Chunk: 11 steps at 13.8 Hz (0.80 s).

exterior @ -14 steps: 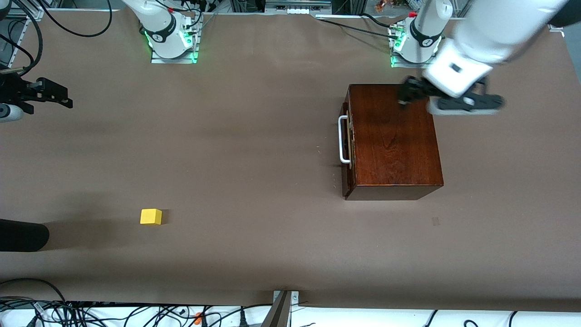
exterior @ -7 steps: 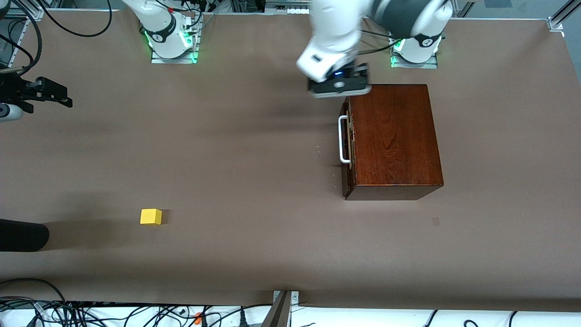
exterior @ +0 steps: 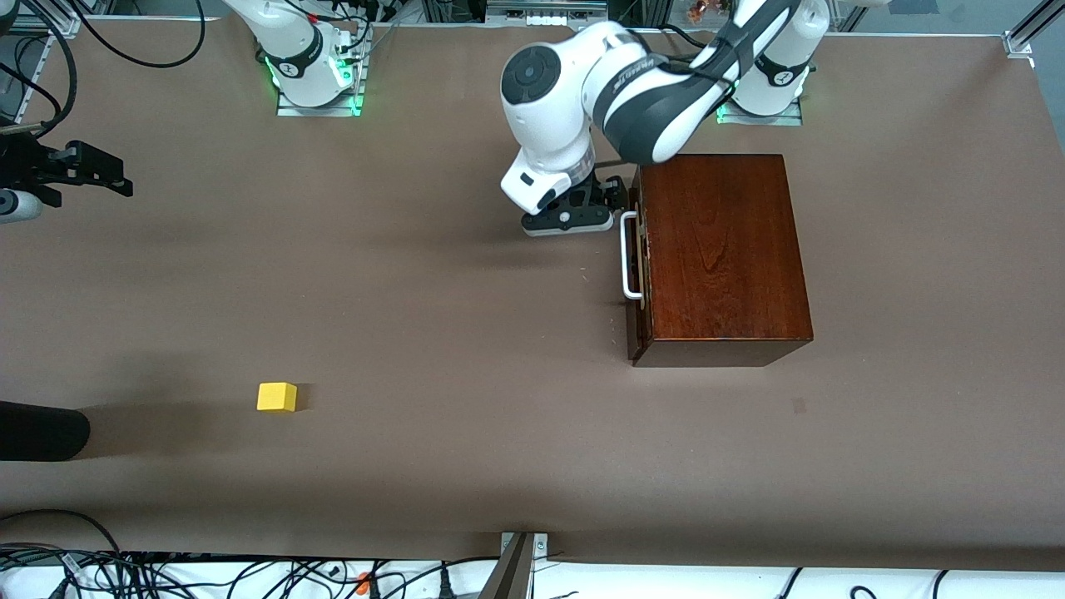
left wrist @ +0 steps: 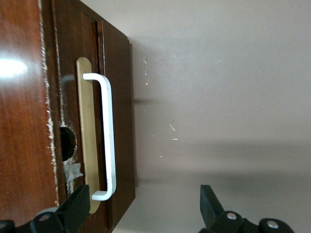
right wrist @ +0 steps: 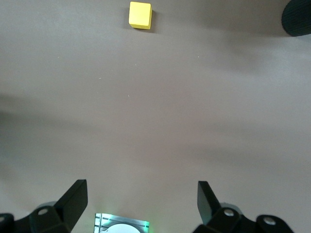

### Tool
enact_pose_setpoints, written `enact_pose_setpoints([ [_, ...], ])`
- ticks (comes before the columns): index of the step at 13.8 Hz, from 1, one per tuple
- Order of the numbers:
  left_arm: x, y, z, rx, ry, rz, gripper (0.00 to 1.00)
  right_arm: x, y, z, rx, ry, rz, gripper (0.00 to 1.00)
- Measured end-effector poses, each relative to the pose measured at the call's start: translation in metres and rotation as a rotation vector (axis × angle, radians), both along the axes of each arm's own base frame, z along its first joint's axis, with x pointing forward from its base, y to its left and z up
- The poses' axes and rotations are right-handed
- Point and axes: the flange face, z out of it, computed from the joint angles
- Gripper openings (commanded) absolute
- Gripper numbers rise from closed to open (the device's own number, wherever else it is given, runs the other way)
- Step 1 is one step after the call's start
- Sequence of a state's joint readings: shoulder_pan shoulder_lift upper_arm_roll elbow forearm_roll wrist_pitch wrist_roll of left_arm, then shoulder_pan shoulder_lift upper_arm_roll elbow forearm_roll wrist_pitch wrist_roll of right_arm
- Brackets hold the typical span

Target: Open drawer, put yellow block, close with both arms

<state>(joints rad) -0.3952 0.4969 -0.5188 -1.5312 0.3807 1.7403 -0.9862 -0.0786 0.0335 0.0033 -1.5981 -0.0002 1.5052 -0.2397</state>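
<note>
The drawer (exterior: pixel 636 274) is shut in the dark brown wooden box (exterior: pixel 724 249). Its white loop handle (exterior: pixel 630 254) faces the right arm's end of the table. My left gripper (exterior: pixel 606 198) is open and low in front of the drawer, at the handle's end farther from the camera. In the left wrist view the handle (left wrist: pixel 109 136) ends between the fingers (left wrist: pixel 77 208), untouched. The yellow block (exterior: pixel 277 397) lies on the table toward the right arm's end, near the camera, and shows in the right wrist view (right wrist: pixel 140 15). My right gripper (exterior: pixel 116 176) waits open and empty, high over that end.
A black round object (exterior: pixel 42 431) lies at the table's edge beside the yellow block. The arm bases (exterior: pixel 316 79) glow green along the table's edge farthest from the camera. Cables and a metal bracket (exterior: pixel 520 557) run along the edge nearest the camera.
My left arm has swung from over the box to the drawer's front and come down beside the handle. The right arm, the block and the drawer have not moved.
</note>
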Motion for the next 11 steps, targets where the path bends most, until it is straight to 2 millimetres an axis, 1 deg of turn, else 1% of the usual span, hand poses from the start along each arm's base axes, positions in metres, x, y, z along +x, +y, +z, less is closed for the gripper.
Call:
enact_pose_setpoints([
  [3,-0.013,0.007,-0.034,0.062,0.009,-0.040,1.00,0.000,0.000,0.000,0.000,0.000,0.000,1.00],
  [5,-0.020,0.009,-0.049,0.080,0.016,-0.057,1.00,0.000,0.000,0.000,0.000,0.000,0.000,1.00],
  [7,-0.024,0.010,-0.059,0.078,0.019,-0.066,1.00,0.000,0.000,0.000,0.000,0.000,0.000,1.00],
  [11,-0.026,0.014,-0.072,0.090,0.020,-0.076,1.00,0.000,0.000,0.000,0.000,0.001,0.000,1.00],
])
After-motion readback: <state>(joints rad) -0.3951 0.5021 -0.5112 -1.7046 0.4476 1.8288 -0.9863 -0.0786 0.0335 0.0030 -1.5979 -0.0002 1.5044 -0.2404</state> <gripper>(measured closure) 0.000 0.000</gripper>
